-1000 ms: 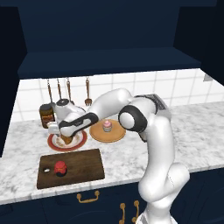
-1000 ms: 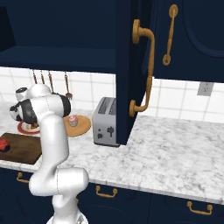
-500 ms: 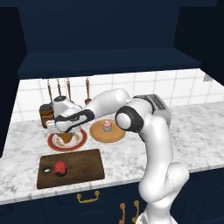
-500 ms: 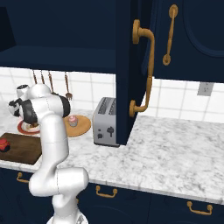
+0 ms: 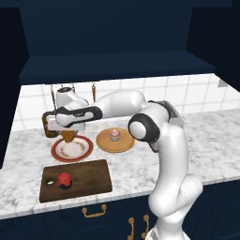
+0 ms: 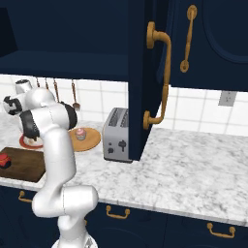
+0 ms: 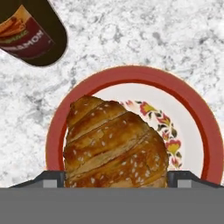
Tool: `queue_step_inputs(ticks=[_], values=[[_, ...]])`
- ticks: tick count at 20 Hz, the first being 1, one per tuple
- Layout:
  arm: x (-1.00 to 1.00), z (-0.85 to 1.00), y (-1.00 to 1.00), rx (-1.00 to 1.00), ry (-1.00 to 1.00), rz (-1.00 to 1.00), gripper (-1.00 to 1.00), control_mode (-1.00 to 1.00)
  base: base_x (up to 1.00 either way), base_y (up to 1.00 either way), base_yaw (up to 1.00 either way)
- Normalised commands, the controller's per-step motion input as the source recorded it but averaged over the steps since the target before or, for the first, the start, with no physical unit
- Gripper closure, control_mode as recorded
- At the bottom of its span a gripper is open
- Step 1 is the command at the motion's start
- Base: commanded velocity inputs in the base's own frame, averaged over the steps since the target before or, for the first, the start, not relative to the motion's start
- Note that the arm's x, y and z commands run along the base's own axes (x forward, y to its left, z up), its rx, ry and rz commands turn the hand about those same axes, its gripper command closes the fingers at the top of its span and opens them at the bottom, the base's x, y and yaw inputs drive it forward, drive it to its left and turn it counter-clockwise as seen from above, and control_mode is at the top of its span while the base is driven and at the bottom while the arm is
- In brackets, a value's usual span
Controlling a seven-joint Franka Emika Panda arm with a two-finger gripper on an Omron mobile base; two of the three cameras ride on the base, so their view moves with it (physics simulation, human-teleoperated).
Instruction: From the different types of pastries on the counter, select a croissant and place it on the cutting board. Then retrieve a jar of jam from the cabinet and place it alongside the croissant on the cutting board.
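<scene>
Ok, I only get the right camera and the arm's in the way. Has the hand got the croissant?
Observer: Yes. The hand camera shows the croissant squeezed between the gripper fingertips.
Operator: Is it off its plate?
Observer: The left camera shows it over the back edge of the red-rimmed plate. It's lifted.
Operator: Anything close by?
Observer: A brown jar with an orange label stands on the counter just beside that plate.
</scene>
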Motion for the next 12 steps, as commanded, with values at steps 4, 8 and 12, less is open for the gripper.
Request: queue_step_inputs(ticks=[4,8,12], values=[[-0.93,-0.26,-0.09,0.00,-0.04,0.00,1.00,-1.00,0.00,0.00,0.00],[-1.00,-0.17,-0.15,0.03,-0.03,-0.01,1.00,-1.00,0.00,0.00,0.00],[-0.73,0.01,-0.34,0.10,-0.06,0.00,1.00,-1.00,0.00,0.00,0.00]])
